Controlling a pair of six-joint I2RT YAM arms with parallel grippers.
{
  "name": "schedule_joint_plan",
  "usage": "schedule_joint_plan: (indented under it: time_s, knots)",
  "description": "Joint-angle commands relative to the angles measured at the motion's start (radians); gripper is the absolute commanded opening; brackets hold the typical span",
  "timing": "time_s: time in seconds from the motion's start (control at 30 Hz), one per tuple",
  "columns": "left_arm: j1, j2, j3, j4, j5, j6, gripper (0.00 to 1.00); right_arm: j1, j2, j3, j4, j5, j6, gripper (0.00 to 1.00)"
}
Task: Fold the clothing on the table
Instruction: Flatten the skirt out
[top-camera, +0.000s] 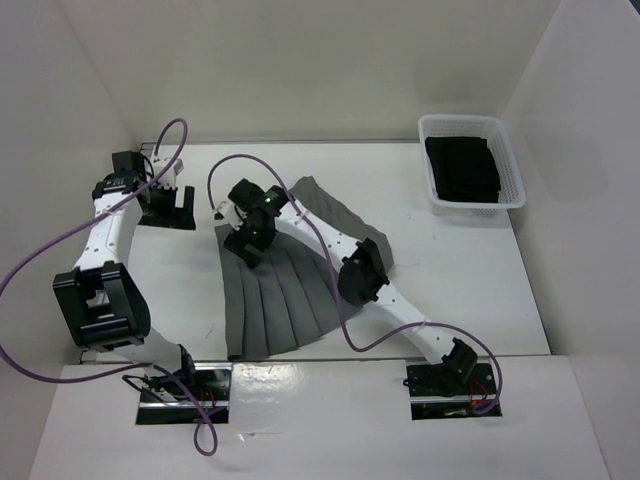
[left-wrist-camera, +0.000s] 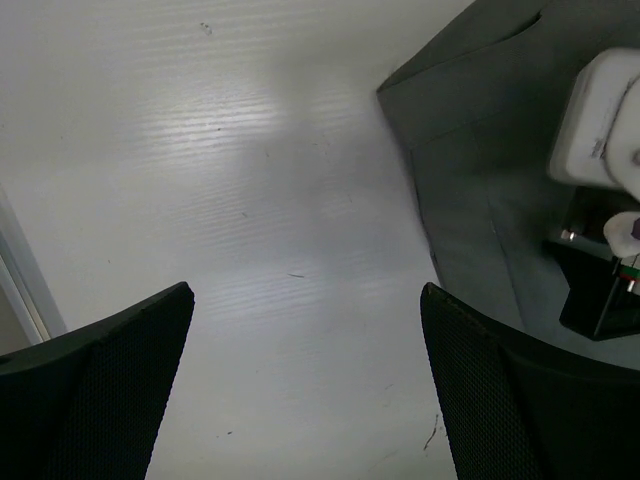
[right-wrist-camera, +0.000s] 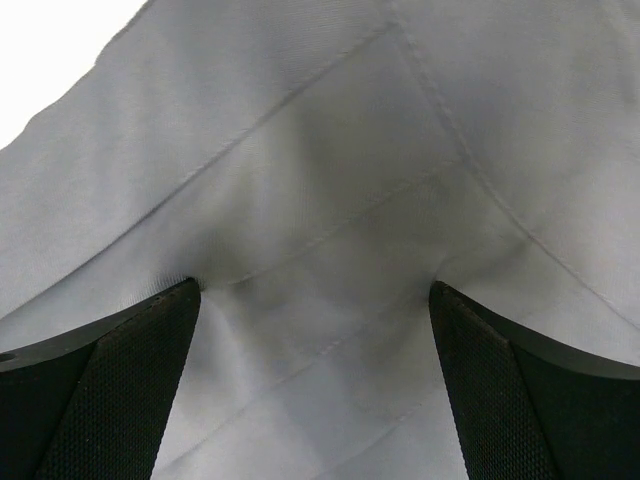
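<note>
Clothing (top-camera: 275, 305) sits dead centre on the white worktop (top-camera: 450, 270): a grey pleated skirt, spread flat like a fan. The pleat lines run down toward the near edge and the hem ends close to the 2 arm bases. One side of the fabric stretches up and away to the right, and the right arm (top-camera: 362, 272) lies diagonally across it.

Onto the right pincer (top-camera: 244, 246), down over the skirt's upper left part. Its wrist camera is full of grey cloth, seams crossing the view, and the 2 black fingers (right-wrist-camera: 110, 390) are spread as wide as they go. The tips look to be right at the fabric, which dimples softly between them. Nothing is clamped, the jaws are simply parted over the cloth.

Over to the left pincer (top-camera: 167, 208), just beside the skirt's left edge but clear of it. It hangs above bare worktop, jaws fully apart and holding nothing. In its own view the skirt's corner shows at the upper right.

Further out, a white lattice basket (top-camera: 515, 195) sits in the far right corner, well apart from the skirt. A folded black garment (top-camera: 462, 168) lies inside it.
</note>
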Motion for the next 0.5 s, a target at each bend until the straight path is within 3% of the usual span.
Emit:
schedule_joint_plan:
  time_s: [0.0, 0.2, 0.47]
  knots:
    - [0.014, -0.057, -0.014, -0.024, 0.009, 0.036, 1.00, -0.042, 0.010, 0.065, 0.089, 0.062, 0.035, 0.99]
    - [0.025, -0.067, -0.023, -0.034, 0.009, 0.036, 1.00, -0.071, 0.010, 0.066, 0.204, 0.115, 0.072, 0.99]
    - [0.025, -0.076, -0.023, -0.043, 0.009, 0.036, 1.00, -0.189, 0.010, 0.047, 0.183, 0.166, 0.101, 0.99]
